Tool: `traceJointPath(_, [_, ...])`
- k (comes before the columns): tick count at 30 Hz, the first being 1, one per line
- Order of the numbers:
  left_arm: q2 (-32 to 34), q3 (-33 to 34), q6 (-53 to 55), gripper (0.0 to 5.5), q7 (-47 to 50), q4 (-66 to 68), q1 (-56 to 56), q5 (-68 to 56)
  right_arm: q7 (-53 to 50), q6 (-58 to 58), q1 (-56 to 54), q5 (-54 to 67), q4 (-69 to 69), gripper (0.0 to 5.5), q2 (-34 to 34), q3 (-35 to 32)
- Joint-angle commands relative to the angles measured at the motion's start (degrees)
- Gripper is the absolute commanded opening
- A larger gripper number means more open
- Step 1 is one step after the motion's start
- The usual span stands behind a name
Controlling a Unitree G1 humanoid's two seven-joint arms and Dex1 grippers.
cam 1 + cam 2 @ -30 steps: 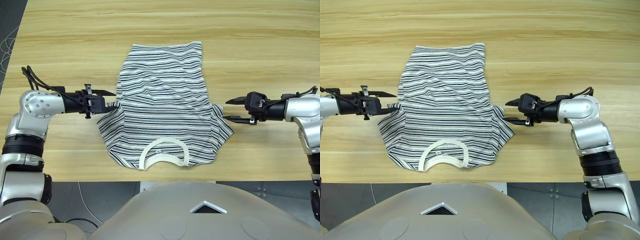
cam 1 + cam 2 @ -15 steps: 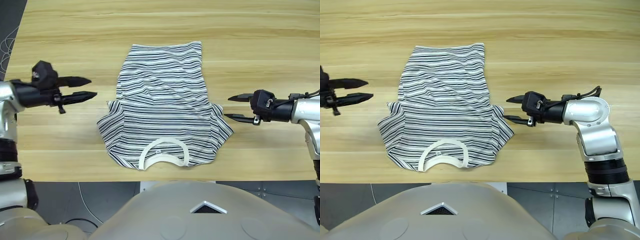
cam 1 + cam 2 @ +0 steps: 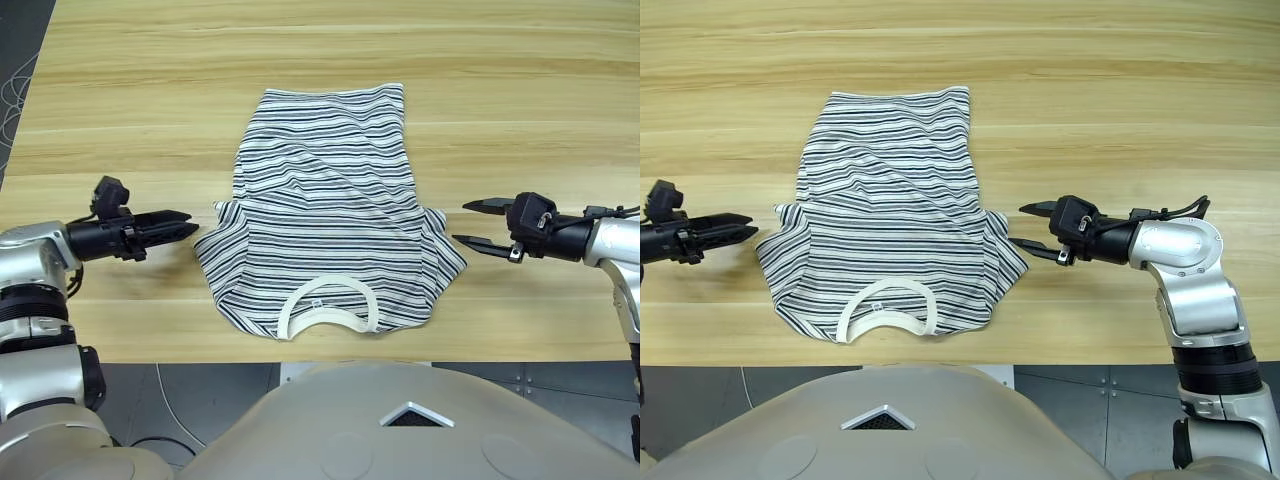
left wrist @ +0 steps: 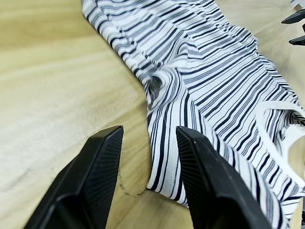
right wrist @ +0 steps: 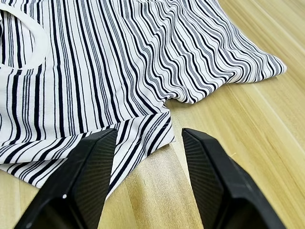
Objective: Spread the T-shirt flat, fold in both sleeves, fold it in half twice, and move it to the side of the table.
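T-shirt [image 3: 325,210] lies centre frame on the table [image 3: 520,100], collar toward the bottom, hem toward the top, sleeve stubs bunched at mid-left and mid-right. My left gripper [image 3: 190,224] has come back rightward toward the left sleeve, and now sits at mid-left, jaws apart and empty, just beside the cloth; right gripper [image 3: 460,222] has backed off rightward, jaws also apart, empty. I judge the spreading tug finished, sleeve folds next
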Motion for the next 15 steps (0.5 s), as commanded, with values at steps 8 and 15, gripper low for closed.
traceJointPath(8, [-0.8, -2.0, -5.9, 2.06, -2.9, 7.7, 0.6, 6.9, -0.1, 2.7, 0.2, 0.2, -2.5, 2.51, -0.9, 0.0])
traceJointPath(15, [-0.6, -3.9, -8.1, 2.06, -4.2, 9.3, 0.8, 9.2, -0.2, 3.9, 0.5, 0.3, -3.6, 2.51, -0.9, -0.1])
